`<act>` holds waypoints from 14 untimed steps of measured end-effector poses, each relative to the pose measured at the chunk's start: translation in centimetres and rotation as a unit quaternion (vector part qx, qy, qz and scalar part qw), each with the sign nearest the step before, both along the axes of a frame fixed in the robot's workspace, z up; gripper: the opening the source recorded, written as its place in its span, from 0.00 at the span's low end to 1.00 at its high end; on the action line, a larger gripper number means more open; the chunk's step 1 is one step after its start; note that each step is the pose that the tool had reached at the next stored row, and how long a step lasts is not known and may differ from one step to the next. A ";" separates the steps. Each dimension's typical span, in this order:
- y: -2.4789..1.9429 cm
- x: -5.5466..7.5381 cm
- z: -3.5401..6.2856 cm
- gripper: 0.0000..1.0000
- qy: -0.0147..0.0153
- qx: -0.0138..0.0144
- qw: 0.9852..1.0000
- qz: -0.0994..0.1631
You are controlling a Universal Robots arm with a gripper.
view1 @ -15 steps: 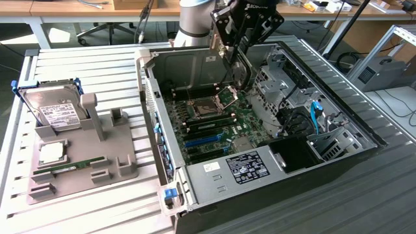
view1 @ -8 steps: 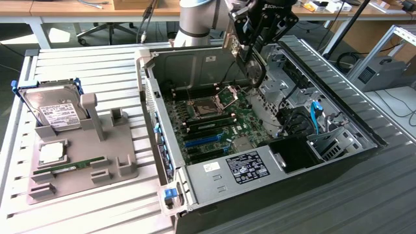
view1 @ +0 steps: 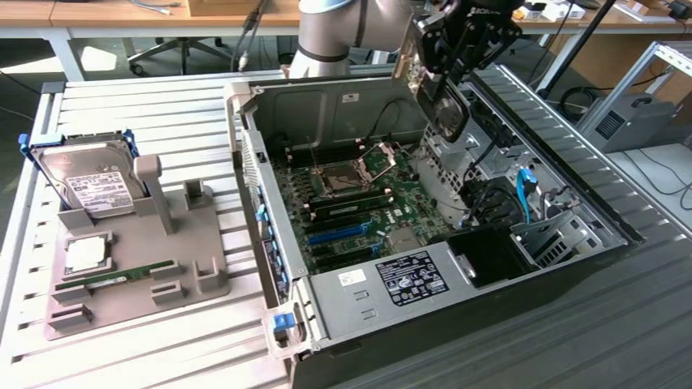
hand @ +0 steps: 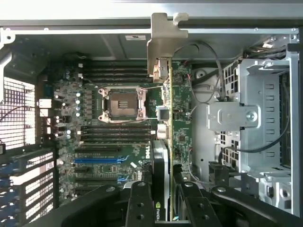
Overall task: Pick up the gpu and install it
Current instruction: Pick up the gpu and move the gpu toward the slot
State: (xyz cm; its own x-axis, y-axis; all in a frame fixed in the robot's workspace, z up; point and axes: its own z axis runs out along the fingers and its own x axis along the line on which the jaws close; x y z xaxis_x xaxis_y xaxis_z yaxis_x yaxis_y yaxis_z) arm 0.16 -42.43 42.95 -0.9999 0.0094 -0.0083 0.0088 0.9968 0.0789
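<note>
tool clamped on gpu, edge-on above motherboard, silver bracket at far end

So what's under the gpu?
The gpu hangs edge-on in the end effector above the motherboard; CPU socket and blue slot show beside it. The strip directly beneath the card is covered.

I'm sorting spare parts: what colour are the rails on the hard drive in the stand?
Blue rails flank the hard drive; clearest in the exterior view.

We see the case in bare grey sheet metal, matt. The gpu carries a dull silver metal bracket. At nine o'clock from the case, in the exterior view, the holder looks matt grey plastic, on a table of ribbed, satin metal.
</note>
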 end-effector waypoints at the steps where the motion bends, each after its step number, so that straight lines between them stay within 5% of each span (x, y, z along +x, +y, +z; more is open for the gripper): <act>1: 0.00 0.4 0.00 0.27 0.000 0.000 1.000 0.000; 8: 0.00 2.5 0.00 0.27 0.000 0.000 1.000 0.000; 14: 0.00 2.6 0.00 0.27 0.000 0.000 1.000 0.000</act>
